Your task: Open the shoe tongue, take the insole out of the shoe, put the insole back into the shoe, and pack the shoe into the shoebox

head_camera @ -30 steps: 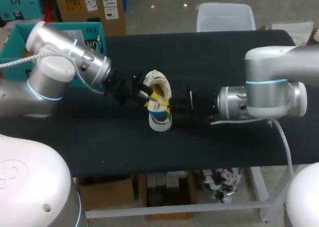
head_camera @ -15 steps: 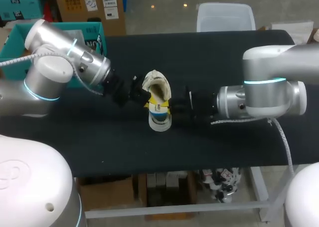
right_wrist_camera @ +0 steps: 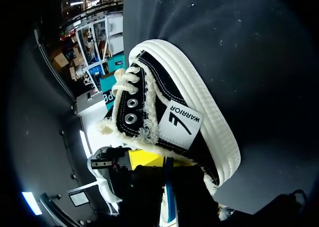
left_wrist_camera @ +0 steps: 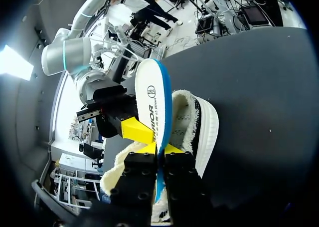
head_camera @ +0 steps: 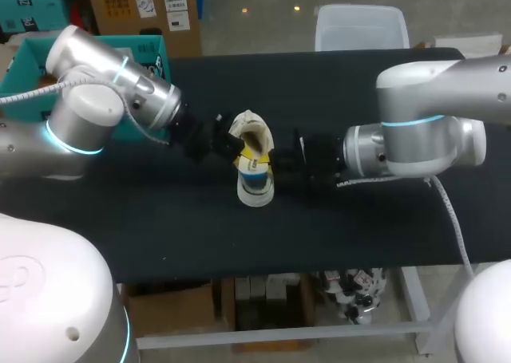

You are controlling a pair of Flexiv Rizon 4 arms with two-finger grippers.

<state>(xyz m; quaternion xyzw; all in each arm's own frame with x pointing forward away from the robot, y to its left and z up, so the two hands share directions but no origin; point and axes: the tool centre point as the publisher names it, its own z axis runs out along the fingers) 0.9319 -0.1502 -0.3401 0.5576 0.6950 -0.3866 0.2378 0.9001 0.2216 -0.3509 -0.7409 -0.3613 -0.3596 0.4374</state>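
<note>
The black shoe (head_camera: 255, 191) with a white sole and fleece lining lies mid-table, toe toward the back edge. The white insole (head_camera: 255, 170) with a blue edge stands upright out of its opening. My left gripper (head_camera: 237, 146) comes in from the left, and in the left wrist view it (left_wrist_camera: 158, 148) is shut on the insole (left_wrist_camera: 152, 95) at its lower end. My right gripper (head_camera: 270, 163) comes from the right; one yellow fingertip (left_wrist_camera: 133, 128) presses the insole's face. In the right wrist view the insole's blue edge (right_wrist_camera: 169, 199) runs between the right gripper (right_wrist_camera: 168, 187) beside the shoe (right_wrist_camera: 199, 102).
A teal shoebox (head_camera: 28, 68) stands at the table's back left, partly behind my left arm. Bare black tabletop (head_camera: 359, 243) spreads in front of the shoe and to its right.
My left gripper has closed on the insole. The right arm has shifted a little to the left and back, and the shoe with the insole has moved slightly with it.
</note>
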